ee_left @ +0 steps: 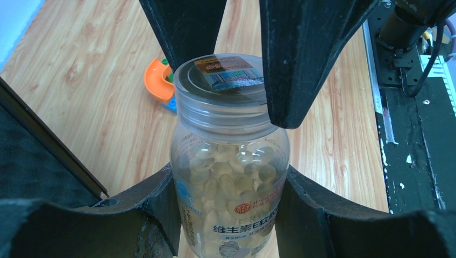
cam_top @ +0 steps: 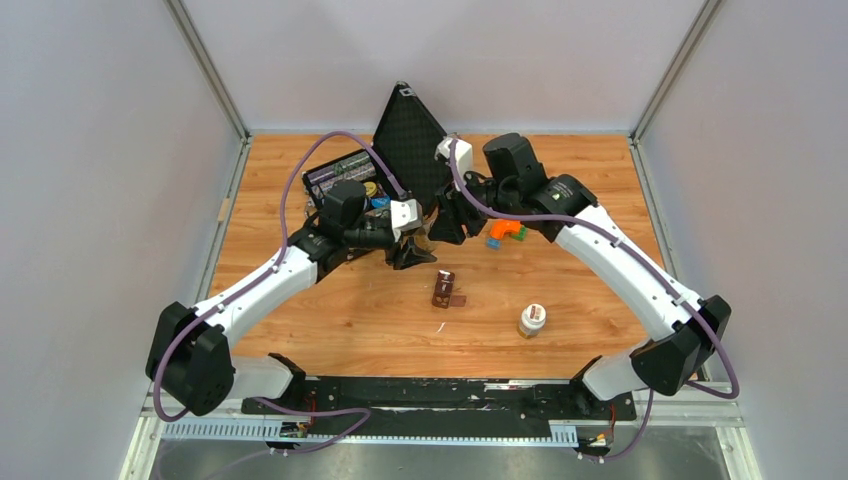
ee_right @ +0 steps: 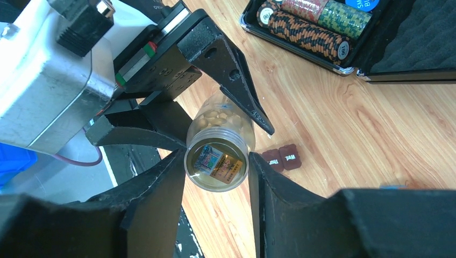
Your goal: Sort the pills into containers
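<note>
Left claw (ee_left: pixel 228 207), dark fingers across the bottom of its own wrist view: clamped on the body of a clear plastic pill bottle (ee_left: pixel 228 161), held off the wooden tabletop (cam_top: pixel 340 320). Pale yellow softgel pills (ee_left: pixel 236 174) fill much of the bottle; none out yet. Right claw (ee_right: pixel 216 171) faces it from the opposite side, its two fingers closed against the clear screw cap (ee_left: pixel 223 86), one on each side.

Judgement: the step in hand is unscrewing the cap. To do it well:
- Left grip firm, so the bottle does not spin with the cap.
- Right wrist turns about the bottle's own axis, with no side pull.
- Mouth upward before the cap lifts away, or pills spill.

Small dark brown plastic strip of joined square lidded compartments (cam_top: pixel 444 289) lies on the tabletop, below both claws and toward the arm bases, near but touching neither. Lids marked "Thur" and "Wed" look shut in the right wrist view; the third is hidden there.
</note>
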### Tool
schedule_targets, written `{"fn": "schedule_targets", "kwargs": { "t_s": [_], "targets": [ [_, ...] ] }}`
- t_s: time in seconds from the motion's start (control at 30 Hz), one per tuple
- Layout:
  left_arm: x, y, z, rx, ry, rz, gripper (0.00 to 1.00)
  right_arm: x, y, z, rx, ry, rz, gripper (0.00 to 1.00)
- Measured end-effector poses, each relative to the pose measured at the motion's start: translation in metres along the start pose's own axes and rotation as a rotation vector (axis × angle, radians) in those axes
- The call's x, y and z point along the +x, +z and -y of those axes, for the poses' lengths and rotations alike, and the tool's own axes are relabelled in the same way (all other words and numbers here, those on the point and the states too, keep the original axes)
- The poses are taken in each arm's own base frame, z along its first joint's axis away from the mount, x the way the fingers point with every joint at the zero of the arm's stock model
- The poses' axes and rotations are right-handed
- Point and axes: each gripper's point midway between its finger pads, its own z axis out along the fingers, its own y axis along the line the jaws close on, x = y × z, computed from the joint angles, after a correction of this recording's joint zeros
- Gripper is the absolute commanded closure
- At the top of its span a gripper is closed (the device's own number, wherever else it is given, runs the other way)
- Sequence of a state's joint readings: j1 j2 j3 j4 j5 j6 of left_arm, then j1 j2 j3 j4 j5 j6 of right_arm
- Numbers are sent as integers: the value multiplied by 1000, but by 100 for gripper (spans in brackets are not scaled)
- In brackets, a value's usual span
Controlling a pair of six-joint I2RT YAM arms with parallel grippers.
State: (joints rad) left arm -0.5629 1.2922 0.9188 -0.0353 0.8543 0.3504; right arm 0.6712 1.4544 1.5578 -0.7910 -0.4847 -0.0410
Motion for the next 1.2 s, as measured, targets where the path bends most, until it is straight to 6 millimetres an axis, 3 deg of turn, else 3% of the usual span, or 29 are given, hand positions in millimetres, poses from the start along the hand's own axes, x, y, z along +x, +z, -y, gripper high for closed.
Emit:
{"fn": "schedule_targets", "kwargs": {
  "t_s": [0.1, 0.2, 0.4, 0.73, 0.77, 0.83, 0.87, 0.9, 1.0, 1.2],
  "targets": [
    [1, 0, -1, -4, -2, -4, 100, 0, 2, -1, 6, 8, -3, 75],
    [3, -1, -2, -14, -7, -11, 100, 0, 4, 1, 18, 34, -6, 100],
    [6, -3, -10, -57, -19, -27, 100, -5, 11, 7, 87, 140, -2, 100],
    [11, -4, -23, -139, -26, -42, 100, -12, 19, 24, 318, 465, 68, 100],
    [11, -4, -25, -149, -24, -42, 100, -13, 19, 25, 332, 485, 74, 92],
    [11, -5, -29, -167, -21, -43, 100, -16, 20, 28, 353, 522, 82, 52],
    [11, -5, -30, -174, -18, -43, 100, -17, 20, 28, 358, 530, 86, 38],
    [10, -5, -32, -180, -14, -41, 100, -18, 20, 28, 359, 536, 88, 31],
    [6, -5, -33, -194, 5, -28, 100, -21, 20, 28, 359, 559, 102, 24],
    [-3, -5, -38, -215, 25, 5, 100, -19, 21, 24, 327, 564, 87, 28]
  ]
}}
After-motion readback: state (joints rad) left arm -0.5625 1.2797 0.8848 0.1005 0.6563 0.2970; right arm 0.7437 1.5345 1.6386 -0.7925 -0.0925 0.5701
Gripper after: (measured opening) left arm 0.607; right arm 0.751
